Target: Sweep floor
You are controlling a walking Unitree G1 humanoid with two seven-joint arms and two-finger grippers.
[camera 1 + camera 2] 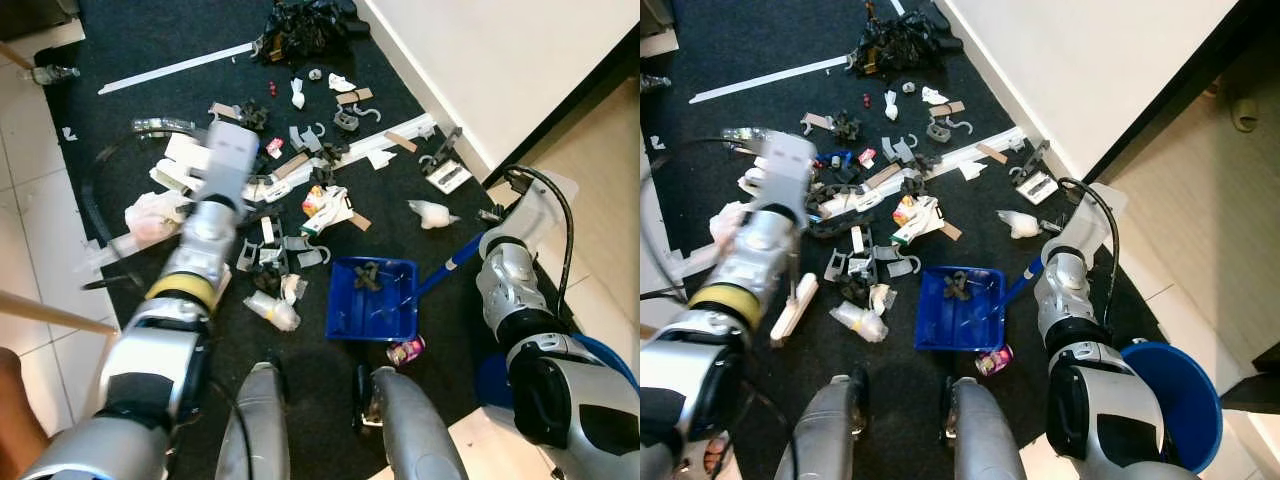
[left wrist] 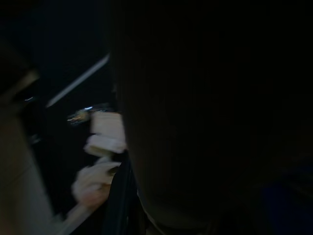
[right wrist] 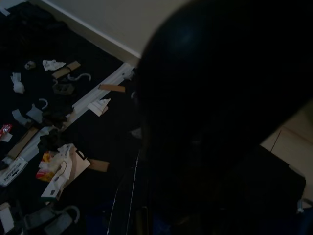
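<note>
One blue dustpan (image 1: 373,297) lies flat, handle (image 1: 452,262) toward the wall (image 1: 500,70).

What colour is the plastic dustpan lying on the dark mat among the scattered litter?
The dustpan is bright blue with a matching blue handle, clearest in the left eye view.

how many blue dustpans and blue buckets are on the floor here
2: one blue dustpan on the dark mat before the robot's feet, holding some debris; one blue bucket by its right arm. Others may be hidden.

Head stereo pair looking steeply down on the littered black mat (image 1: 150,40), both eyes sharing the blue dustpan (image 1: 958,308), wrist cameras close, dark, facing the same scattered debris
</note>
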